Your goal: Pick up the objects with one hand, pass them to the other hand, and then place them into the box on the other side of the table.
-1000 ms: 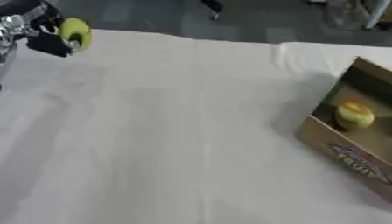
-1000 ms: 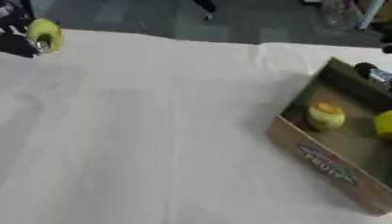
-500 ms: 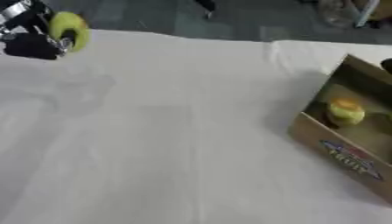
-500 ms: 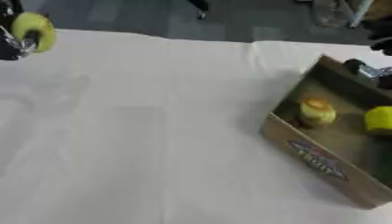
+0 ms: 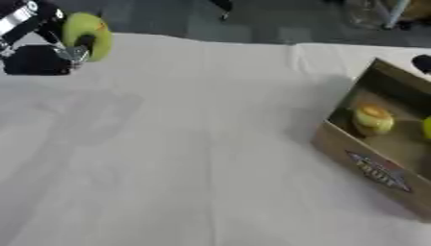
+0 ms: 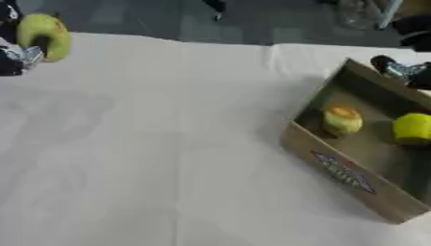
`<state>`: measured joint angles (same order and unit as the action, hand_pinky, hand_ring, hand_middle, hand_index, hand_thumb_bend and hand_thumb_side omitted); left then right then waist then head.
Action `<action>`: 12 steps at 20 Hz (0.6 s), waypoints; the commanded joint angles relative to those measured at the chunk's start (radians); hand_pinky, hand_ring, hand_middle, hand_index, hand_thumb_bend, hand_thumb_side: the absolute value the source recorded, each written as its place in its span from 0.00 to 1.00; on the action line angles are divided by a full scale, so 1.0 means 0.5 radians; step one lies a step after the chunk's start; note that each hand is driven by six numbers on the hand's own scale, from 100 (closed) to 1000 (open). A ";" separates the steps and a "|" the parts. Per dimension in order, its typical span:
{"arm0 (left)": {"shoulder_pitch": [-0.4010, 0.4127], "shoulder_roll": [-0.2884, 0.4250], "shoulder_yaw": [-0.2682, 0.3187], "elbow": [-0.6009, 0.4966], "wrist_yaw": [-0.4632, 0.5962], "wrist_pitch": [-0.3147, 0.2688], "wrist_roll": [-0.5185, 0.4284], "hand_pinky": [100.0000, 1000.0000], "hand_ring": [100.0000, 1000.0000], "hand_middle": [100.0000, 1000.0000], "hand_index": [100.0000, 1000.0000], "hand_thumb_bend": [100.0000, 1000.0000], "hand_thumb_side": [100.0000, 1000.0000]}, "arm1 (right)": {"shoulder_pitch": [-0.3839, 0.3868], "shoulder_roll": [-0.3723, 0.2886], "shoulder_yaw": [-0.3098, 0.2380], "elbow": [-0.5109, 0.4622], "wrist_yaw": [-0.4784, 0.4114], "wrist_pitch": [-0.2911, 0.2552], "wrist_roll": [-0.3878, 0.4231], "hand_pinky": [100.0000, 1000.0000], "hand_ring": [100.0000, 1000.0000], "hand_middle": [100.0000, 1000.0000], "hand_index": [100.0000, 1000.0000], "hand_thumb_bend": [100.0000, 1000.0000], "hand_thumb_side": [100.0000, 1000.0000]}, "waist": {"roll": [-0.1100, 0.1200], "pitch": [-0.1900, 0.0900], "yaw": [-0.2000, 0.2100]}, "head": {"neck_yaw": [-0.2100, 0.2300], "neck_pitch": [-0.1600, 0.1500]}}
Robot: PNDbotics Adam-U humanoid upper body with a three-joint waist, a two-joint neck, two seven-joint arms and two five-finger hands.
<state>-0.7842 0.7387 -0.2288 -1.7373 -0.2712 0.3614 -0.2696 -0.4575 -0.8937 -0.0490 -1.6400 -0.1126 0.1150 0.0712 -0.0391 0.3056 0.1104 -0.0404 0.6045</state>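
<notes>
Green fruit point(image 5: 87, 34): round, smooth-skinned, likely light and rigid, could be slipping if pinched at edge; best gripped across widest part. Left hand point(image 5: 38, 45) curling round it, carrying it above counter point(image 5: 194, 144), well left of box point(image 6: 358, 163). Right hand point(image 6: 402, 71) showing at box's far rim; fingers impossible to judge. Two fruits lying inside box.

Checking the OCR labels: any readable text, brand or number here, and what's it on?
Box, front wall: a printed logo in blue and red, lettering too blurred to read.
Nothing else carries text: none on the green fruit in the left hand, on the two fruits in the box, or on the white cloth.
</notes>
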 commanded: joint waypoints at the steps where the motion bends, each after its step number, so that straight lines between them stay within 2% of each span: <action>1: -0.007 0.085 -0.007 -0.139 0.068 -0.003 0.036 0.67 0.58 0.53 0.47 0.00 0.29 | -0.035 -0.054 -0.024 -0.039 -0.016 0.006 0.000 0.87 0.80 0.77 0.85 0.41 0.20 | 0.013 -0.095 0.000 | 0.001 -0.005; 12: -0.011 0.065 -0.120 -0.397 0.025 -0.064 0.010 0.66 0.57 0.52 0.47 0.00 0.26 | -0.172 -0.021 0.060 -0.103 -0.048 0.019 0.078 0.88 0.80 0.77 0.85 0.39 0.20 | 0.011 -0.105 -0.001 | -0.068 0.006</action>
<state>-0.7688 0.7498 -0.2924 -1.9094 -0.2496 0.3377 -0.2651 -0.5276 -0.8819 -0.0156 -1.6676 -0.1297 0.1249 0.1029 -0.0391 0.3012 0.1108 -0.0682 0.6057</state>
